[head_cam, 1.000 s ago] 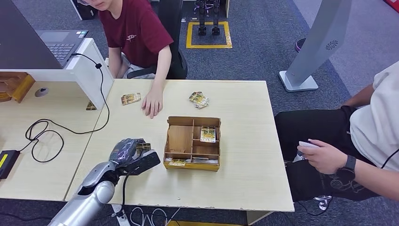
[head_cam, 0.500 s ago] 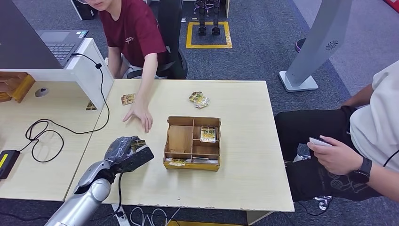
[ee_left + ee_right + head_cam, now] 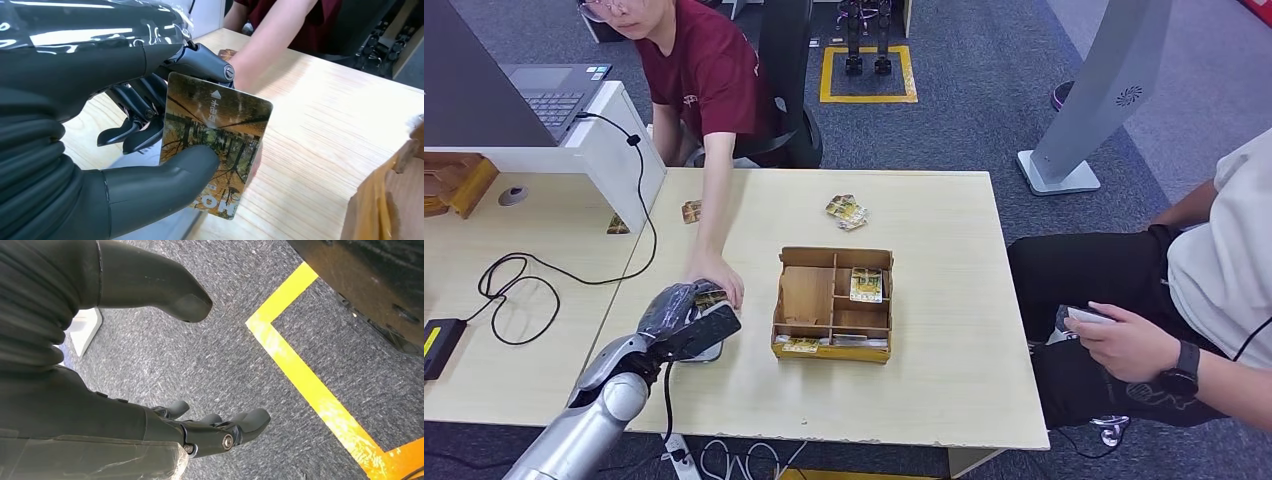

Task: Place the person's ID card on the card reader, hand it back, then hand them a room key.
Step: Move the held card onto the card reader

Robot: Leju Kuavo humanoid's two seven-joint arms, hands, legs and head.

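My left hand (image 3: 686, 318) hovers low over the table's near left part and pinches a card (image 3: 215, 145) printed with an autumn forest between thumb and fingers (image 3: 135, 105). In the head view the card (image 3: 710, 297) peeks out at the hand's far side. The person in the maroon shirt stretches an arm across, and their hand (image 3: 716, 272) touches or nearly touches the card's far edge. A flat grey device (image 3: 707, 352) lies partly hidden under my hand. My right hand (image 3: 125, 420) hangs over the carpet, fingers apart and holding nothing.
A cardboard tray (image 3: 832, 253) with compartments stands mid-table, a card (image 3: 865, 284) in one slot. Loose cards (image 3: 847, 211) lie at the far side, another (image 3: 691, 211) by the white divider (image 3: 614, 160). A second person (image 3: 1214, 280) sits at the right holding a phone.
The maroon-shirted person's hand has slid from the far loose card across the table to my left hand. My left hand has drifted slightly left with the card.
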